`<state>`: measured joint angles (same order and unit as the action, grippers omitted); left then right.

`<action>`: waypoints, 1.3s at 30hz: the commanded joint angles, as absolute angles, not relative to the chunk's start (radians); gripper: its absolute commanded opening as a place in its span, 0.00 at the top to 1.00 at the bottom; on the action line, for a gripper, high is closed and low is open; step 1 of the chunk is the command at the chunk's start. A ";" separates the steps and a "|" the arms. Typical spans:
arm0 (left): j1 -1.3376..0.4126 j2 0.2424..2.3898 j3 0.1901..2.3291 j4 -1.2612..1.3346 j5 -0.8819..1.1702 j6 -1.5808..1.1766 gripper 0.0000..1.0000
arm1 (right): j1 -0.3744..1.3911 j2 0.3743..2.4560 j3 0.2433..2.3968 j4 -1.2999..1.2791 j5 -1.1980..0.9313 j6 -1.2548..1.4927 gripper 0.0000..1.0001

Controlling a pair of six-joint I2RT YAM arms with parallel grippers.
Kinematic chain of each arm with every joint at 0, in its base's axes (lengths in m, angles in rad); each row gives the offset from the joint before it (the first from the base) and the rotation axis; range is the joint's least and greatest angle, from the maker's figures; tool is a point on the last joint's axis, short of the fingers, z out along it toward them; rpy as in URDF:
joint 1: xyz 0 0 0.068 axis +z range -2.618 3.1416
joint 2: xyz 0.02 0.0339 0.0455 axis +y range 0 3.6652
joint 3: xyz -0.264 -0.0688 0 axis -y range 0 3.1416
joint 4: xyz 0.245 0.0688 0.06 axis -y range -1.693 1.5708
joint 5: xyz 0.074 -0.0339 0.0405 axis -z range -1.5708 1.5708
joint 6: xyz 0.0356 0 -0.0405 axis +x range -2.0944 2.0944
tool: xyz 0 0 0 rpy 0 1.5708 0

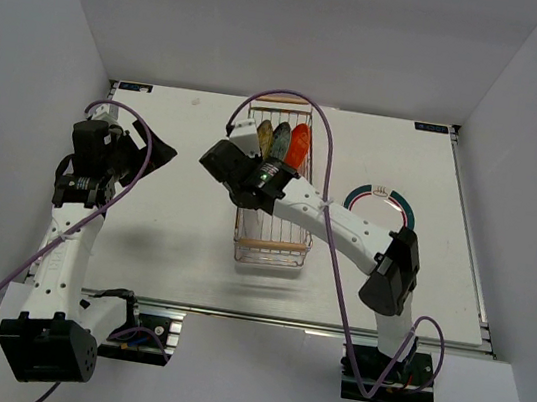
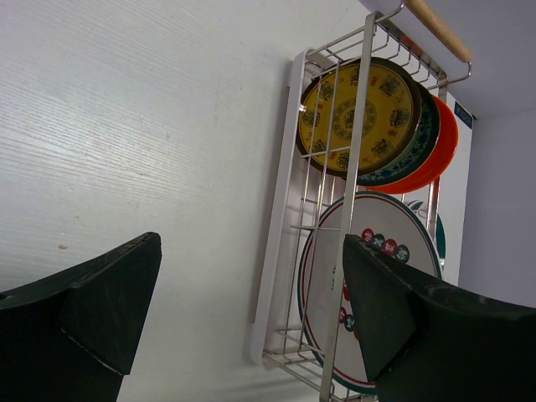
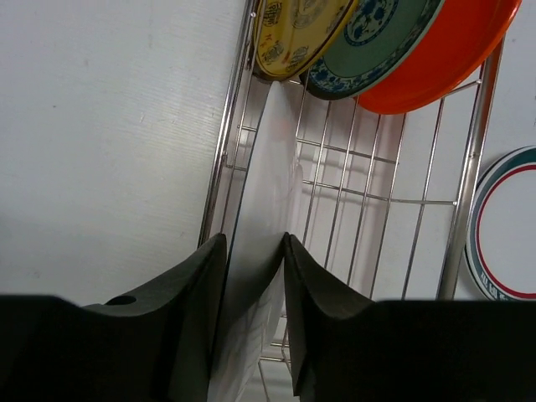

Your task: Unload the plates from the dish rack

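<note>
The silver wire dish rack [image 1: 271, 254] stands mid-table. The yellow-olive [image 1: 264, 132], grey-blue [image 1: 280, 140] and orange [image 1: 298, 145] plates stand on edge at its far end. My right gripper [image 3: 255, 243] is closing on the rim of a white plate [image 3: 268, 184], which stands on edge along the rack's left wall [image 3: 219, 167]. In the top view this gripper [image 1: 238, 152] is at the rack's far left with the white plate [image 1: 245, 135]. The teal-rimmed plate [image 1: 397, 202] lies flat on the table right of the rack. My left gripper [image 1: 150, 153] is open and empty, left of the rack.
The left wrist view shows the rack [image 2: 364, 100] with the yellow [image 2: 360, 113], grey-blue [image 2: 421, 144] and orange [image 2: 446, 146] plates. The teal-rimmed plate [image 2: 377, 276] shows through the wires. My right arm [image 1: 345, 228] crosses over the rack. Grey walls enclose the table.
</note>
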<state>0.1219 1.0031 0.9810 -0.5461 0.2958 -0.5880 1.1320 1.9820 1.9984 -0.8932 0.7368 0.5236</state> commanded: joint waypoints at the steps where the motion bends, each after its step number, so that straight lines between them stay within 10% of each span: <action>1: 0.118 0.985 0.985 -0.540 0.287 -0.587 0.02 | 1.143 1.933 2.002 -0.879 0.736 0.526 0.66; 39: 0.118 0.989 0.983 -0.545 0.268 -0.586 0.02 | 1.042 1.560 1.823 -0.640 1.077 0.302 1.00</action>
<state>0.1219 1.0046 0.9749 -0.5400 0.2836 -0.5880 1.1103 1.6558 1.9030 -0.7673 1.0260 0.3252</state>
